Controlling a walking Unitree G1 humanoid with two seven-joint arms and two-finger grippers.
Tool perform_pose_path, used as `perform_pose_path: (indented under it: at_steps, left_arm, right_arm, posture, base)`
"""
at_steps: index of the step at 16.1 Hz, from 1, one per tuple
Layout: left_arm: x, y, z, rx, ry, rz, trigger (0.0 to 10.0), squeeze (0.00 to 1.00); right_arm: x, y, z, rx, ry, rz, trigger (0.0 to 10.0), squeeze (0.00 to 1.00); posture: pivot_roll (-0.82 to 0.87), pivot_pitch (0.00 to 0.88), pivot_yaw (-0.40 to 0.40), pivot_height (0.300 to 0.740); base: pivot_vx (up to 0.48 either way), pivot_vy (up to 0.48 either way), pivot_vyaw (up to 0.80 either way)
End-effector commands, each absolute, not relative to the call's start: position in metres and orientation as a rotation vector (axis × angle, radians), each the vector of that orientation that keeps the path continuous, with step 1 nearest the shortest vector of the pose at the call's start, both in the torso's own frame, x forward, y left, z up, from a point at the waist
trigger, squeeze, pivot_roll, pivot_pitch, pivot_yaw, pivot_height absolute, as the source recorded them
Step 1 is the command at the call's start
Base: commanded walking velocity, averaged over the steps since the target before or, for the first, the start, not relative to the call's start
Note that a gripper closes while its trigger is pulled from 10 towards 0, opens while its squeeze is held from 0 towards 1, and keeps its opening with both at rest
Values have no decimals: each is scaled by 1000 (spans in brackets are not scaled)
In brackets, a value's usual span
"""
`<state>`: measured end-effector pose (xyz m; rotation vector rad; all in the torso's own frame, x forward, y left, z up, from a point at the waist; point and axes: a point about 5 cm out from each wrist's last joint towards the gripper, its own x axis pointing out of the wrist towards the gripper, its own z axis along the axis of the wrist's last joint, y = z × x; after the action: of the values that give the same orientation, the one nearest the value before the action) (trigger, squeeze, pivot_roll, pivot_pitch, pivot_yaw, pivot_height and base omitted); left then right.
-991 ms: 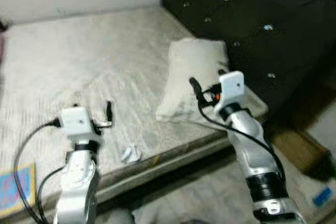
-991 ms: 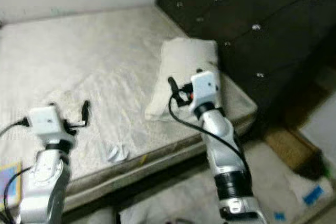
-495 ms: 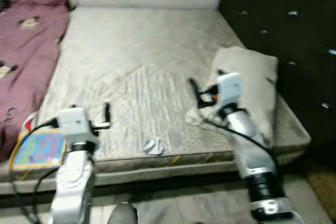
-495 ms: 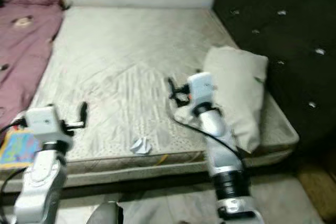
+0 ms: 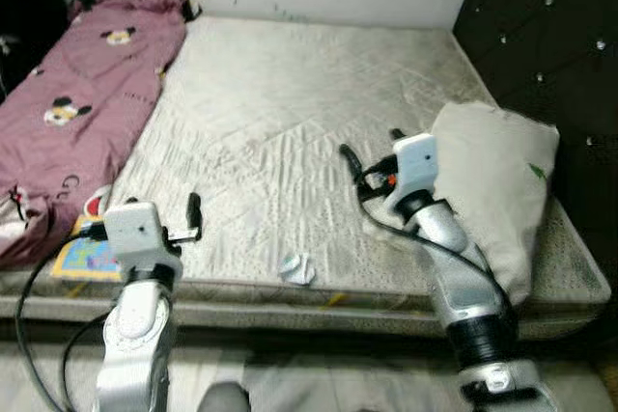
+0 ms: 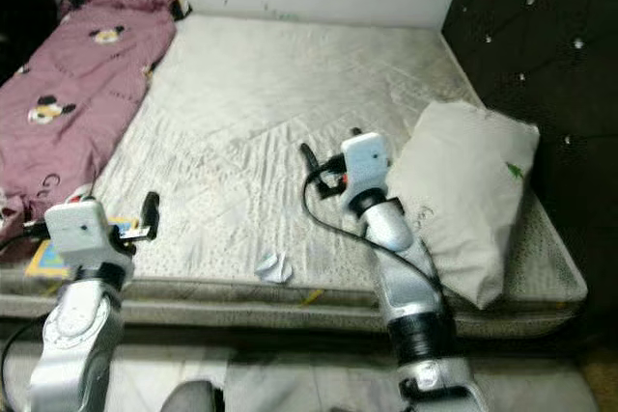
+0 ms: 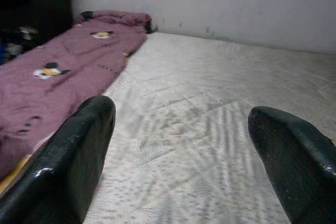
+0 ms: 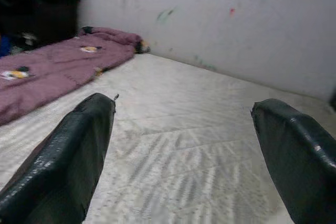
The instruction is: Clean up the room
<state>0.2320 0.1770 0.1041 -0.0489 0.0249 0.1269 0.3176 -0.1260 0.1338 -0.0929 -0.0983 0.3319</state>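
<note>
White scrap: a crumpled bit of paper (image 5: 297, 268) lies on the mattress (image 5: 290, 103) near its front edge, between my two arms; I judge it the first thing to clear.
Left gripper: my left gripper (image 7: 184, 145) hangs over the front edge of the mattress, to the left of the scrap, fingers spread wide and holding nothing.
Right gripper: my right gripper (image 8: 184, 150) is raised above the middle of the mattress, just beside the pillow (image 5: 492, 190), fingers likewise parted and empty.
Pillow: cream, lying slanted along the right side by the dark headboard (image 5: 550, 26).
Blanket: a pink printed blanket (image 5: 77, 113) is bunched along the left side.
Book: a colourful picture book (image 5: 85, 256) sits at the front left corner, partly under the blanket's edge.
Step in hand: facing the bed and choosing a target.
How to do it well: I should lower whichever arm is nearer straight over the scrap, keep the fingers wide until they straddle it, and pinch low so the light paper does not skid off the edge.
Risk: catching the quilted cover together with the paper.
</note>
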Motion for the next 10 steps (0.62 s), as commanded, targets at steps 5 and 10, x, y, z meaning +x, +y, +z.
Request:
perform_pose_path:
  at_steps: [5, 10]
  left_arm:
    - [232, 176, 104, -72, 37, 125, 10000, 0]
    - [232, 172, 104, -79, 38, 100, 10000, 0]
  right_arm:
    - [318, -126, 134, -82, -96, 331, 10000, 0]
    - [318, -126, 133, -87, -92, 332, 10000, 0]
  posture:
    - [58, 0, -82, 740]
    - [53, 0, -82, 740]
  base:
    - [0, 448, 0]
    - [0, 480, 0]
